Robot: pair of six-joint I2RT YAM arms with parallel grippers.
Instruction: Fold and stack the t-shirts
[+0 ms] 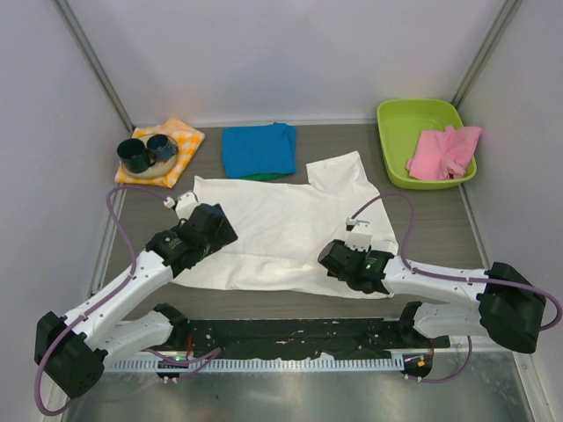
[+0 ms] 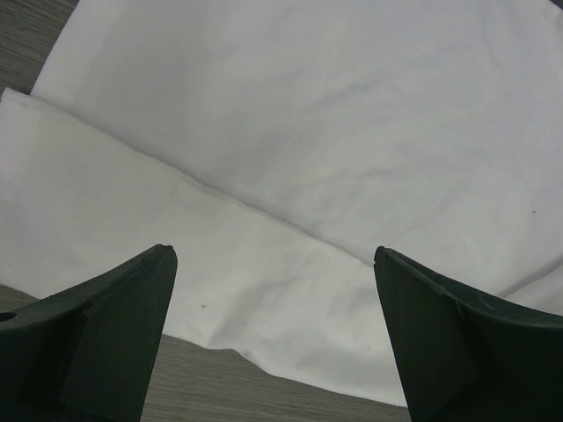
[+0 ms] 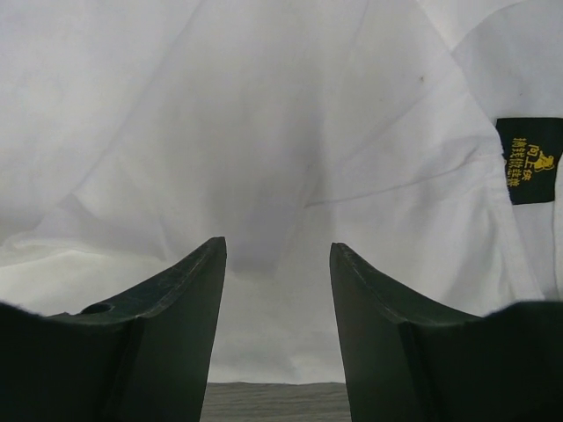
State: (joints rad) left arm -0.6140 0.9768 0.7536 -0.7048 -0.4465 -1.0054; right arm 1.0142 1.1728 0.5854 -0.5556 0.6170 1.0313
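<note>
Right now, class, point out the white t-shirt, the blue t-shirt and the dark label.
white t-shirt (image 1: 273, 233): top view, middle of its body.
blue t-shirt (image 1: 258, 149): top view, folded centre.
dark label (image 3: 528, 161): right wrist view, its yellow print.

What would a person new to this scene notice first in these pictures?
The large white t-shirt lies spread in the middle, with the left tool open and right tool half open over it. At the far right a lime-green tray holds a pink cloth; a folded blue t-shirt lies beyond the white one.

Overhead: fixed behind the arms (image 1: 132, 281), facing down on the whole worktop (image 1: 339, 139). Wrists: close, facing past own fingers (image 2: 106, 334) onto the white t-shirt (image 3: 264, 132), common to all views.
</note>
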